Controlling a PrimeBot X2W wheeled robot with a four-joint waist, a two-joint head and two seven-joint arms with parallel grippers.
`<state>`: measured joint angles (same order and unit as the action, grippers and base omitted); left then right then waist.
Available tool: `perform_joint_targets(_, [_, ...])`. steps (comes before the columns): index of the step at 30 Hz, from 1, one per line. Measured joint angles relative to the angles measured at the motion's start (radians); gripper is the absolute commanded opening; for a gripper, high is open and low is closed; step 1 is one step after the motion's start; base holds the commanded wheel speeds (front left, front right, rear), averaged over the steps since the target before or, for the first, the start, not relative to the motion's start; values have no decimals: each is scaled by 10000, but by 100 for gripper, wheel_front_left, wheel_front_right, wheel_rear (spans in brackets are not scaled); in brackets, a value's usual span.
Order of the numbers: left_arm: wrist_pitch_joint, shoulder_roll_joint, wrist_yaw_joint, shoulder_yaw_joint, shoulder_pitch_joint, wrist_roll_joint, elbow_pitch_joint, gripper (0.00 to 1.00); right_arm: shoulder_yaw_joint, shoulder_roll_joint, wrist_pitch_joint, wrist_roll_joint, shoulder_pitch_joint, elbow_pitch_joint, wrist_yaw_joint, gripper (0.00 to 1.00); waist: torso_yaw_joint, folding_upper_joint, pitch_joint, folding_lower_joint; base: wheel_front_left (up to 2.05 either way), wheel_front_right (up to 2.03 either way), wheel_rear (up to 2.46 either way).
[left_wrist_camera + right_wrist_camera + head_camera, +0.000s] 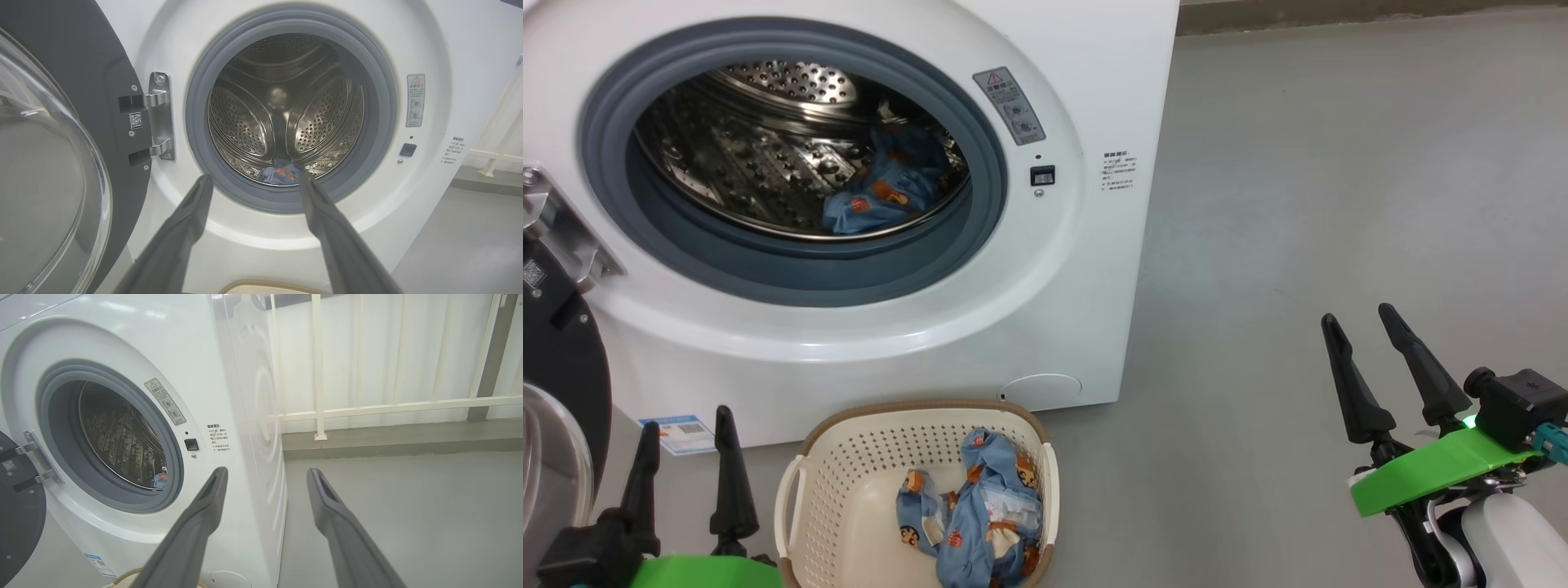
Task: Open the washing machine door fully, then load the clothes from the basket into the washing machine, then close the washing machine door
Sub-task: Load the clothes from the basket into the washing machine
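Note:
The white washing machine (pixel 1086 98) stands with its black door (pixel 560 359) swung wide to the left on a steel hinge (pixel 161 116); the glass bowl (pixel 45 171) faces outward. One blue printed garment (pixel 882 192) lies in the steel drum (pixel 768 155). The other blue garment (pixel 980 514) is crumpled in the cream basket (pixel 833 482) on the floor in front of the machine. My left gripper (pixel 686 429) is open just left of the basket, holding nothing. My right gripper (pixel 1364 322) is open over bare floor, well right of the basket.
Grey floor (pixel 1339 180) stretches to the right of the machine. A white railing (pixel 367 406) and a raised kerb (pixel 400 443) run behind it. The open door stands close to my left arm.

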<state>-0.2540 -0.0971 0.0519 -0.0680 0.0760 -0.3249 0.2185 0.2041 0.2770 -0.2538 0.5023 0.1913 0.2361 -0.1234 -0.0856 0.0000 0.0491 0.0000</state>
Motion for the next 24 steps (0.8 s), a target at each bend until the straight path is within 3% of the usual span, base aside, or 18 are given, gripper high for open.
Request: perform_joint_targets(24, [-2,-71,-46,56,7,-86,0,100,-96,-221,0,125,-1,33,0,100,-78,0,224,0,0,0,0])
